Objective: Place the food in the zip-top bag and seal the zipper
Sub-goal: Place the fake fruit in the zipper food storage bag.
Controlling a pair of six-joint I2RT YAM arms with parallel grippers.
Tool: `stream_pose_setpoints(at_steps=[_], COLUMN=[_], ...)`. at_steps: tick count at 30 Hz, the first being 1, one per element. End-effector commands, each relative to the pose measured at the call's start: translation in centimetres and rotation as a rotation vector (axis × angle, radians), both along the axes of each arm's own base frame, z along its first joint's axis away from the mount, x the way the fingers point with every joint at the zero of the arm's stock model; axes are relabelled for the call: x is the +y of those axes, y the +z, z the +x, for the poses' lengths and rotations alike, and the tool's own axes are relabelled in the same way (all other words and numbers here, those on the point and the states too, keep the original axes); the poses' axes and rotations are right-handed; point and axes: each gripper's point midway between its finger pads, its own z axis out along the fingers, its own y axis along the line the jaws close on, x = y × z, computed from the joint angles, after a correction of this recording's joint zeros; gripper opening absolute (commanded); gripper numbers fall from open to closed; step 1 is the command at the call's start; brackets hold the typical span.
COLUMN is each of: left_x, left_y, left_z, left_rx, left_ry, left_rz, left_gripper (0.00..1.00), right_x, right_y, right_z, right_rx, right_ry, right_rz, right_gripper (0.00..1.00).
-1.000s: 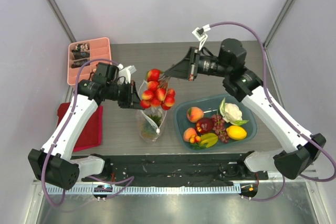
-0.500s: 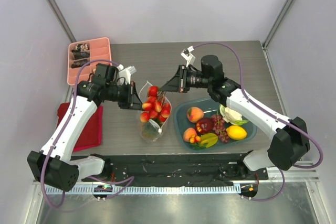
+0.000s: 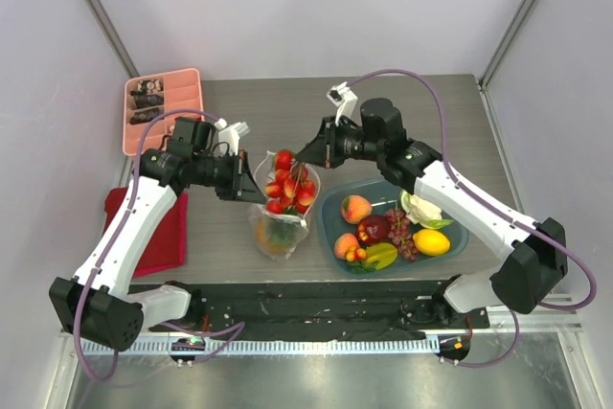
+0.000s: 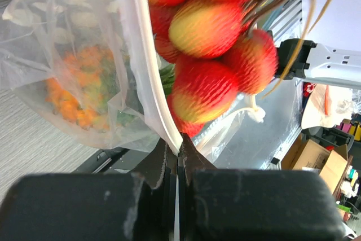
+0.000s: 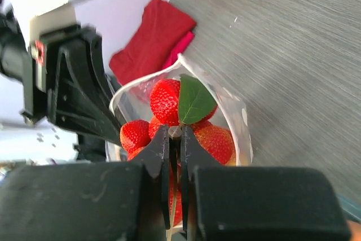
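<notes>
Standing upright at centre frame, the zip-top bag (image 3: pixel 261 227) has its mouth spread into a wide loop. Left claw (image 4: pixel 176 149) is closed tight on the zipper (image 4: pixel 148 71), the whitish strip pinched flat between the jaws on the left side of the mouth. Right claw (image 5: pixel 175 139) is closed on the stem of the red berries (image 3: pixel 290 184), just under a green leaf (image 5: pixel 194 100). The cluster hangs inside the loop of the mouth; the lower berries sit below the rim, the top one about level with it. Bottom of the bag holds the pineapple (image 4: pixel 79 86), orange with green, blurred through the plastic. Teal plate (image 3: pixel 458 220), right of centre, carries a peach (image 3: pixel 355 208), an apple (image 3: pixel 374 229), grapes (image 3: pixel 402 235), a lemon (image 3: pixel 431 241) and a cauliflower (image 3: pixel 423 204), plus a yellow-green piece at its lower edge that is too small to identify. Plate rim lies just beside the bag, with a narrow gap between them. Pink tray (image 3: pixel 182 83) sits at the upper left corner of the surface (image 3: pixel 278 107), with dark bits in its compartments. Red cloth (image 3: pixel 161 237) lies left, under the left arm. Bare surface runs along the upper centre and upper right, above both claws.
</notes>
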Motion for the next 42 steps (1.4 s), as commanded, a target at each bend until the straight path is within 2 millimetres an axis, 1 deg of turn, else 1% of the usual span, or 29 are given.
stream_pose_setpoints(at_steps=[1,2,3,7,9,11,12,13,14,16,17,18,22,24,27,28,29,30,31,32,33,34,35,36,37,38,39,41,42], left_x=[-0.4,-0.5,-0.6,-0.9,-1.0,-1.1,-1.1,-1.1,-1.1,-1.2,-1.2,-1.2,-1.2,-1.2,-1.5,-1.6,-1.5,-1.5,-1.5,-1.4,-1.4,-1.3,-1.3,-1.2,-1.2,-1.3,-1.4,-1.5,-1.6], left_y=[1.4,1.6,1.6,2.0,2.2,2.2,2.3,2.3,2.3,2.2,2.1,2.1,2.1,2.1,2.1,2.2,2.3,2.4,2.4,2.3,2.2,2.2,2.0,1.9,1.9,2.0,2.0,2.2,2.2], left_z=[0.0,0.1,0.2,0.3,0.4,0.3,0.4,0.4,0.5,0.5,0.5,0.5,0.5,0.6,0.6,0.7,0.7,0.7,0.8,0.7,0.5,0.4,0.3,0.0,-0.1,-0.3,-0.4,-0.4,-0.3], left_rx=[-0.047,-0.052,-0.049,-0.051,-0.058,-0.058,-0.061,-0.063,-0.066,-0.064,-0.061,-0.058,-0.066,-0.064,-0.062,-0.067,-0.077,-0.085,-0.089,-0.092,-0.09,-0.094,-0.088,-0.08,-0.078,-0.079,-0.074,-0.078,-0.08], left_ry=[-0.03,-0.029,-0.028,-0.031,-0.04,-0.044,-0.048,-0.048,-0.048,-0.051,-0.051,-0.052,-0.048,-0.044,-0.048,-0.052,-0.051,-0.052,-0.053,-0.052,-0.058,-0.065,-0.068,-0.072,-0.076,-0.086,-0.092,-0.096,-0.094], left_rz=[-0.044,-0.052,-0.058,-0.076,-0.083,-0.087,-0.092,-0.093,-0.093,-0.092,-0.093,-0.094,-0.095,-0.098,-0.116,-0.12,-0.123,-0.124,-0.123,-0.119,-0.115,-0.11,-0.108,-0.105,-0.107,-0.115,-0.121,-0.133,-0.139], left_gripper=[0.0,0.0,0.0,0.0,0.0,0.0,0.0,0.0,0.0,0.0,0.0,0.0,0.0,0.0,0.0,0.0,0.0,0.0,0.0,0.0,0.0,0.0,0.0,0.0,0.0,0.0,0.0,0.0,0.0], right_x=[0.9,1.1,1.9,3.1,3.4,3.6,3.9,4.5,4.8,5.6,6.3,6.5,6.2,5.9,6.2,6.4,6.7,6.4,6.5,6.8,6.8,7.1,7.1,6.9,6.9,6.2,6.0,5.6,5.6], right_y=[4.9,5.0,4.9,4.3,3.3,1.6,0.8,0.7,0.6,1.4,2.0,1.5,0.7,-0.3,-1.5,-2.2,-2.4,-2.3,-2.6,-1.7,-1.0,0.6,1.6,2.5,4.0,5.6,6.2,6.3,5.8], right_z=[-1.9,-2.2,-3.5,-4.5,-4.1,-3.4,-3.6,-4.3,-4.2,-4.4,-4.8,-4.9,-4.5,-4.6,-4.9,-4.7,-4.6,-3.5,-2.9,-2.3,-1.6,-1.2,-1.0,-0.8,-0.4,-0.4,-0.3,-0.4,-0.6], right_rx=[-0.226,-0.275,-0.295,-0.359,-0.359,-0.334,-0.326,-0.359,-0.383,-0.436,-0.46,-0.459,-0.49,-0.499,-0.464,-0.457,-0.437,-0.444,-0.443,-0.462,-0.477,-0.501,-0.511,-0.524,-0.554,-0.576,-0.588,-0.6,-0.608], right_ry=[0.075,0.1,0.141,0.192,0.185,0.136,0.141,0.16,0.14,0.143,0.141,0.144,0.105,0.111,0.124,0.126,0.112,0.048,0.017,-0.01,-0.048,-0.073,-0.095,-0.115,-0.158,-0.19,-0.209,-0.218,-0.203], right_rz=[0.019,0.002,-0.008,-0.073,-0.114,-0.174,-0.194,-0.21,-0.227,-0.223,-0.224,-0.249,-0.336,-0.383,-0.404,-0.414,-0.4,-0.42,-0.425,-0.401,-0.395,-0.358,-0.335,-0.316,-0.275,-0.245,-0.232,-0.213,-0.218], right_gripper=[0.01,0.01,0.01,0.01,0.01,0.01,0.01,0.01,0.01,0.01,0.01,0.01,0.01,0.01,0.01,0.01,0.01,0.01,0.01,0.01,0.01,0.01,0.01,0.01,0.01,0.01,0.01,0.01,0.01])
